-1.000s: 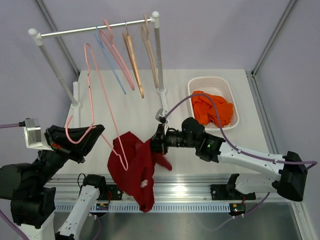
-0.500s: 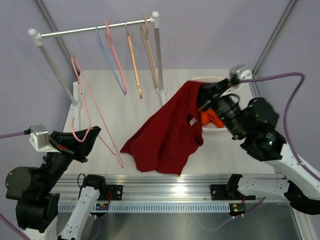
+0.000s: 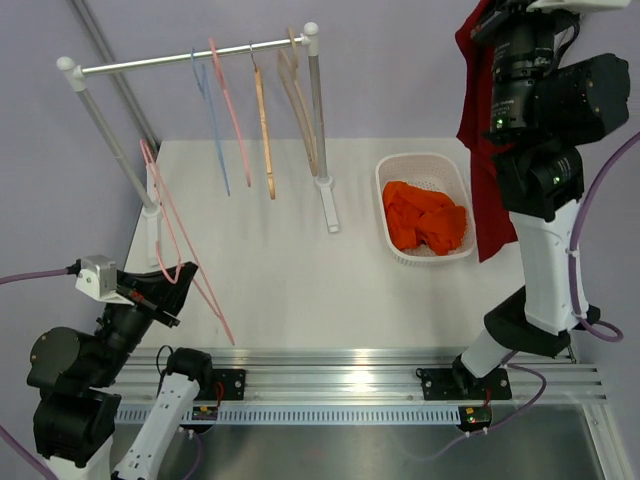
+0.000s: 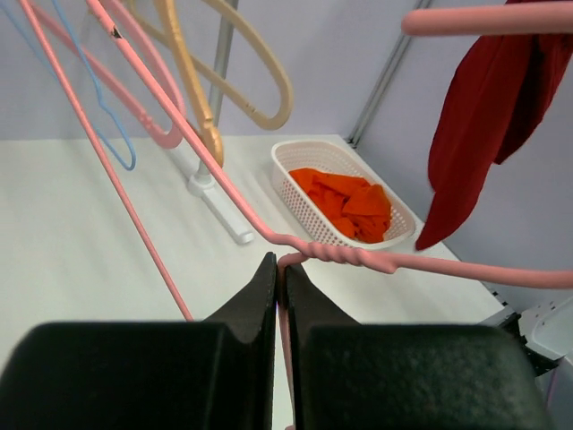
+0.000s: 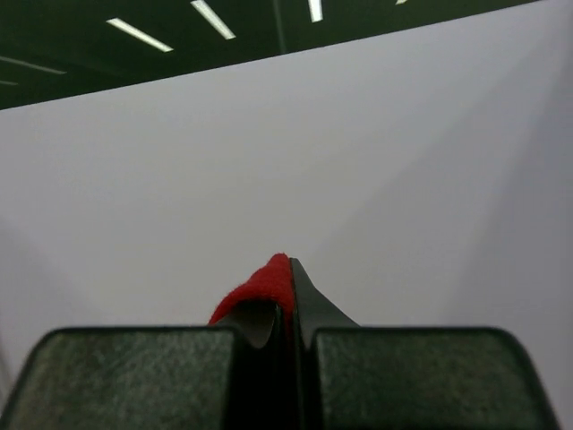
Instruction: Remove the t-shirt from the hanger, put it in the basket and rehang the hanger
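Note:
The red t-shirt (image 3: 482,150) hangs free in the air at the far right, off the hanger, beside the basket. My right gripper (image 3: 488,14) is raised high and shut on the shirt's top edge; the red fabric (image 5: 269,282) shows pinched between its fingers. The shirt also shows in the left wrist view (image 4: 488,107). The bare pink wire hanger (image 3: 185,260) stands tilted over the table's left side. My left gripper (image 3: 168,287) is shut on its twisted neck (image 4: 345,254), with its fingertips (image 4: 269,278) closed on the wire.
A clothes rack (image 3: 190,58) at the back left carries several empty hangers, pink, blue and wooden. A white basket (image 3: 412,166) with orange cloths (image 3: 425,222) sits at the back right, also seen in the left wrist view (image 4: 295,154). The rack's post (image 3: 322,120) stands mid-table.
My right arm swung from the table's front up and to the far right, carrying the red shirt away from the hanger. My left gripper lowered the bare hanger.

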`<state>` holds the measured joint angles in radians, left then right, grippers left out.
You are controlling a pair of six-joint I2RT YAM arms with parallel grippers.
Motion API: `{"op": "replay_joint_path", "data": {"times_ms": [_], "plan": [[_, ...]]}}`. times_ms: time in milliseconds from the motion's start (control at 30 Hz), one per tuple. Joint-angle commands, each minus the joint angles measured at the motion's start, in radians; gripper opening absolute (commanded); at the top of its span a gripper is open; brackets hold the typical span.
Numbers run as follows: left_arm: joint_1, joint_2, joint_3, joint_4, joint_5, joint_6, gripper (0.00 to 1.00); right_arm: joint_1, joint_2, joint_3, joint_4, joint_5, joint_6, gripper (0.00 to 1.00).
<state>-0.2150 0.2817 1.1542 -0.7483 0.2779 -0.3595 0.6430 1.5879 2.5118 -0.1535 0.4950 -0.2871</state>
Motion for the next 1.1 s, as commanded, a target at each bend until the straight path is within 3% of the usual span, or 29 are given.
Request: {"op": "replay_joint_path", "data": {"times_ms": [0, 367, 500, 767, 833, 867, 900, 1067], "plan": [[-0.021, -0.015, 0.012, -0.002, -0.097, 0.063, 0.00, -0.095, 0.073, 0.128, -0.040, -0.030, -0.048, 0.00], [-0.029, 0.028, -0.034, -0.003, -0.112, 0.077, 0.00, -0.308, 0.142, 0.154, 0.049, -0.116, -0.043, 0.00], [-0.034, 0.062, -0.036, 0.000, -0.118, 0.079, 0.00, -0.409, 0.144, 0.171, 0.025, -0.168, 0.072, 0.00], [-0.037, 0.077, -0.033, 0.000, -0.132, 0.088, 0.00, -0.441, 0.172, 0.099, 0.020, -0.174, 0.092, 0.00], [-0.037, 0.073, -0.037, 0.001, -0.137, 0.091, 0.00, -0.450, 0.146, -0.026, 0.055, -0.157, 0.104, 0.00], [-0.041, 0.070, -0.043, -0.002, -0.144, 0.096, 0.00, -0.460, 0.106, -0.183, 0.110, -0.157, 0.115, 0.00], [-0.041, 0.070, -0.044, -0.002, -0.144, 0.096, 0.00, -0.460, 0.106, -0.185, 0.111, -0.157, 0.121, 0.00], [-0.040, 0.079, -0.042, 0.001, -0.144, 0.094, 0.00, -0.464, 0.023, -0.594, 0.238, -0.207, 0.206, 0.00]]}}
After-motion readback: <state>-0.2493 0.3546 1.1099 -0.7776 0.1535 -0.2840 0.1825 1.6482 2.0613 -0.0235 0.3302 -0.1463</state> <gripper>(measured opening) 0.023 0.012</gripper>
